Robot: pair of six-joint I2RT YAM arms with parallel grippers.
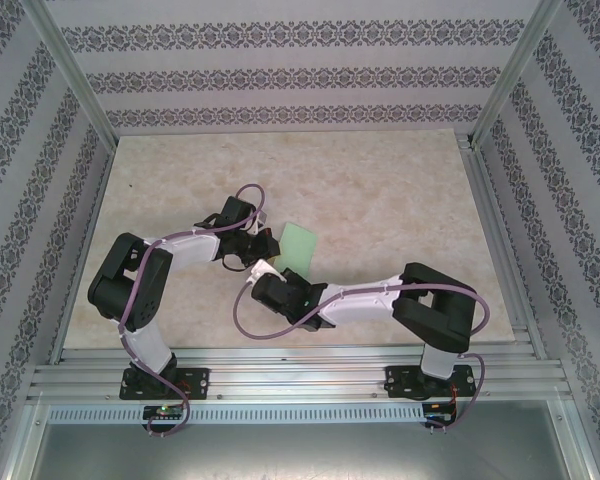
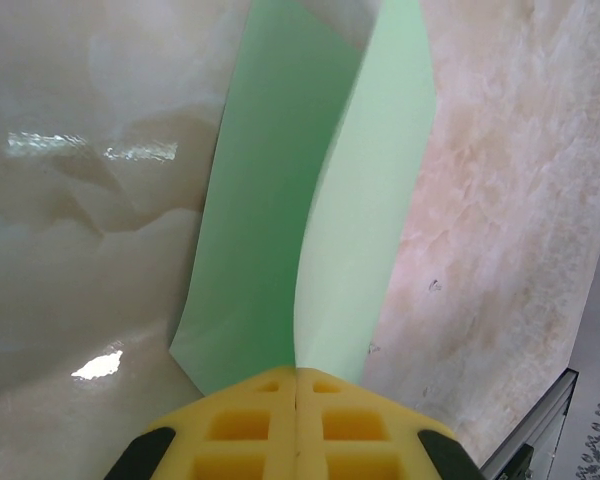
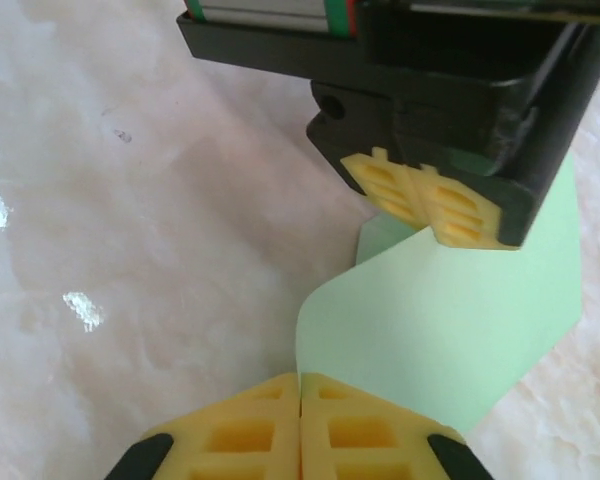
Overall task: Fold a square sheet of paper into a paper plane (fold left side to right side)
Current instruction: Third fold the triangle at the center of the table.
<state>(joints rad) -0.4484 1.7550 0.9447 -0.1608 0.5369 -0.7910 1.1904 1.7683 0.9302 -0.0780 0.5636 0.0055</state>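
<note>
The square sheet of paper (image 1: 302, 243), light green, is lifted off the table at its near-left side and bows upward. My left gripper (image 1: 268, 243) is shut on one edge; in the left wrist view its yellow fingertips (image 2: 297, 370) pinch the sheet (image 2: 280, 200), which curls away in two curved faces. My right gripper (image 1: 265, 271) is shut on the sheet's edge close by; its view shows the tips (image 3: 300, 378) closed on the paper (image 3: 460, 330), with the left gripper (image 3: 420, 208) a short way beyond. A paper plane is out of view.
The table (image 1: 380, 190) has a glossy marble pattern. Aluminium rails (image 1: 300, 375) run along the near edge and posts stand at the corners, with patterned walls on three sides. A frame rail (image 2: 540, 420) shows at the lower right of the left wrist view.
</note>
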